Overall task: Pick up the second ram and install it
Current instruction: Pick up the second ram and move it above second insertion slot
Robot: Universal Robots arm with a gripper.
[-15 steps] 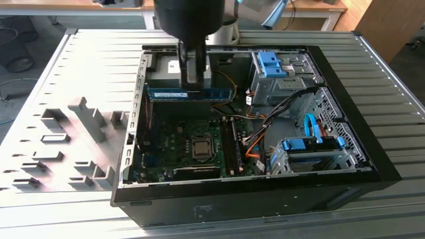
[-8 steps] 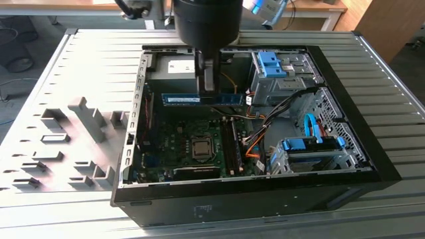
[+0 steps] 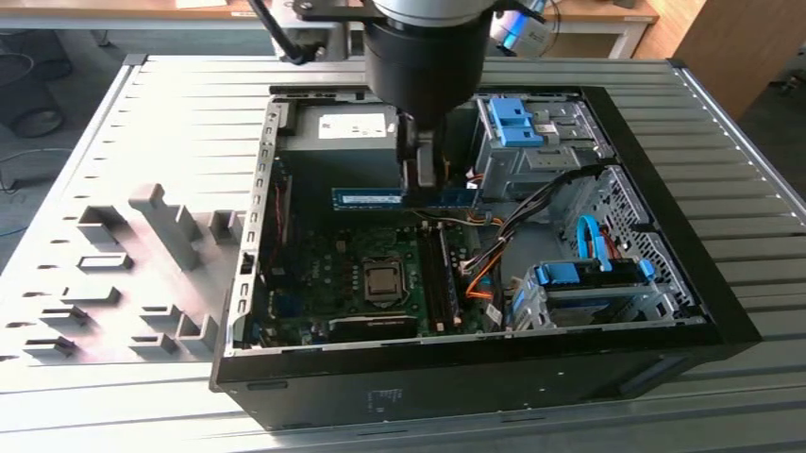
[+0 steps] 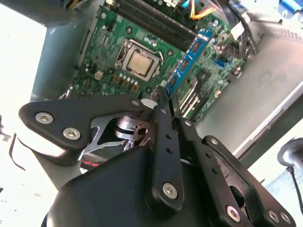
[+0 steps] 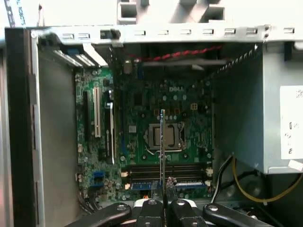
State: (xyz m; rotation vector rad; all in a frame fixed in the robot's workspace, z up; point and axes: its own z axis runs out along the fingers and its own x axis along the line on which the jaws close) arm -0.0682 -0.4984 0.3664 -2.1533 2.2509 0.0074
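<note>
My gripper [image 3: 421, 181] is shut on the second ram [image 3: 377, 198], a slim blue-green stick with black chips. I hold it level inside the open computer case, above the motherboard [image 3: 321, 269] and clear of it. In the second wrist view the second ram [image 4: 190, 57] sticks out beyond the fingertips [image 4: 166, 100], which clamp it partway along. In the first wrist view the second ram [image 5: 162, 142] shows edge-on as a thin line above the gripper [image 5: 164, 191]. The long black memory slots [image 3: 436, 274] lie below it, beside the processor socket [image 3: 381, 280].
The case walls [image 3: 259, 236] ring the work space. A drive cage with blue latches [image 3: 516, 123], cables [image 3: 485, 274] and another blue-latched bay [image 3: 586, 278] stand at the exterior view's right. A grey fixture plate with blocks [image 3: 139, 264] lies at the exterior view's left.
</note>
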